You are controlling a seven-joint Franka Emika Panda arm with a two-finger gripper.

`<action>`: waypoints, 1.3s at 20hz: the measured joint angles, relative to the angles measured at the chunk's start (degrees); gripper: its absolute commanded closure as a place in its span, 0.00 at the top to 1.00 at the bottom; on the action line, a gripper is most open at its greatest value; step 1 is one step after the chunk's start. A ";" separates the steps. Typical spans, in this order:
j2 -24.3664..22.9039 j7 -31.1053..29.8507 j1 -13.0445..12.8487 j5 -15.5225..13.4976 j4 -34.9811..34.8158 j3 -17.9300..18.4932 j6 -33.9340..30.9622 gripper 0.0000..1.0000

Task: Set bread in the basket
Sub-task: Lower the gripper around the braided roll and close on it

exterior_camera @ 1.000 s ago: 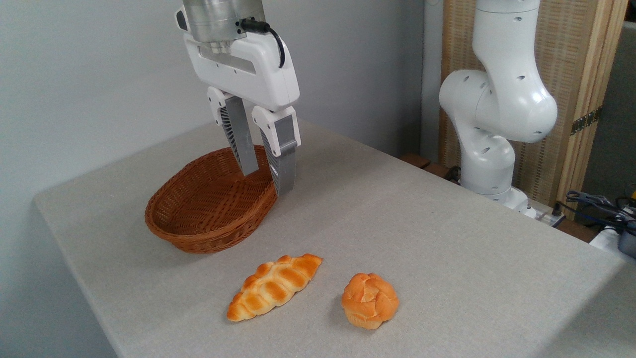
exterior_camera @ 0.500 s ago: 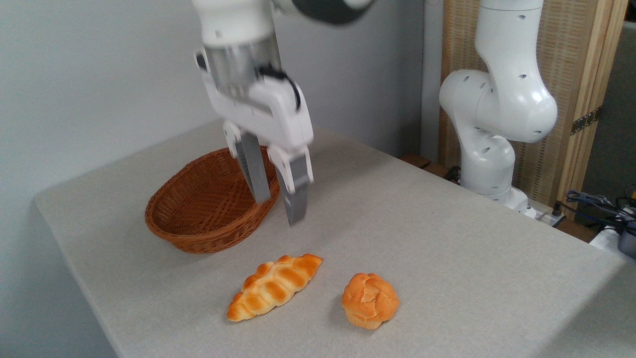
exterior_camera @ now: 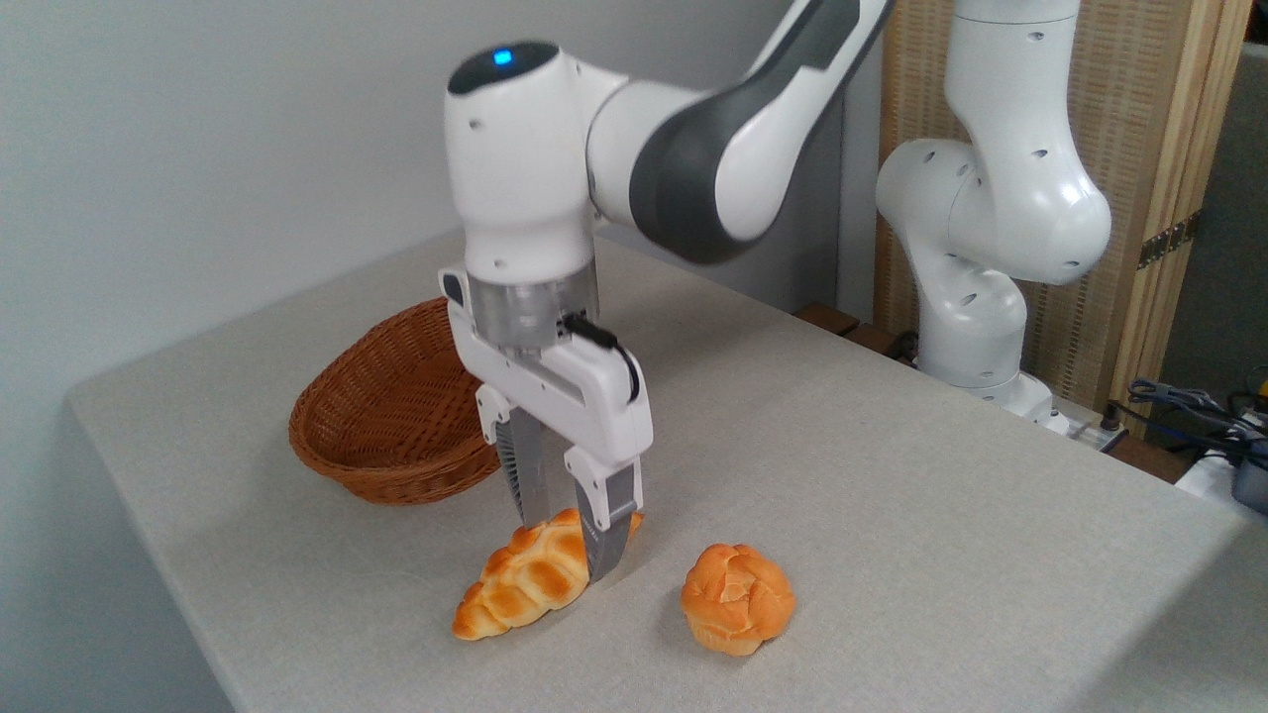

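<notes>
The bread (exterior_camera: 515, 584), a long braided golden loaf, lies on the grey tablecloth near the front edge. My gripper (exterior_camera: 567, 547) has come down over its right half and is open. One finger stands behind the loaf and the other in front of it, so the loaf sits between them. I cannot tell whether the fingers touch it. The basket (exterior_camera: 396, 487), oval woven reddish-brown wicker with nothing in it, stands behind and to the left of the bread, partly hidden by the gripper body.
A round lumpy orange bun (exterior_camera: 738, 599) sits to the right of the bread, a short gap away. The arm's white base (exterior_camera: 981, 297) rises at the back right beside a wooden screen. Cables lie at the far right edge.
The gripper has dropped almost straight down, until its fingers straddle the bread. Bread, bun and basket have not moved.
</notes>
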 measured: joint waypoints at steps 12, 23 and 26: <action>1.59 0.05 -0.36 -5.17 -1.03 -0.10 2.40 0.91; 2.43 0.49 -0.40 -5.17 -2.06 -0.12 3.42 0.33; 2.45 1.16 -0.42 -5.17 -2.05 -0.14 3.44 0.33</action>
